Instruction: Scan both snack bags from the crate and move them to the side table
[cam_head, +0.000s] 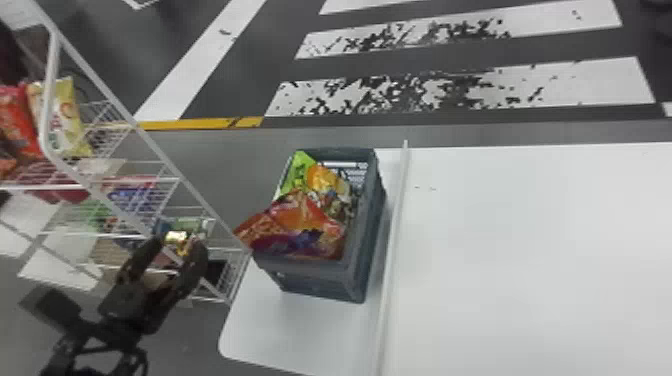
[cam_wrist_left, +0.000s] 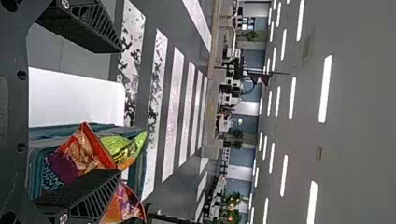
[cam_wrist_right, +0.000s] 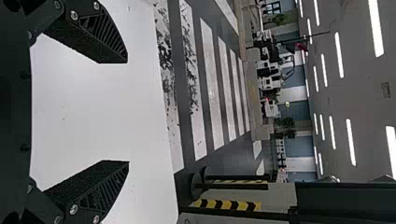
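Well, left tool (cam_head: 178, 242) and right tool (cam_wrist_right: 127, 112) gape wide.

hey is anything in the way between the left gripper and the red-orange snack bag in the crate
Nothing visible is: the left gripper hangs open, left of the crate, and the red-orange snack bag juts over the rim on that side.

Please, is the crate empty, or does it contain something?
Not empty: the crate holds a red-orange bag, which reaches over its rim, and a green bag.
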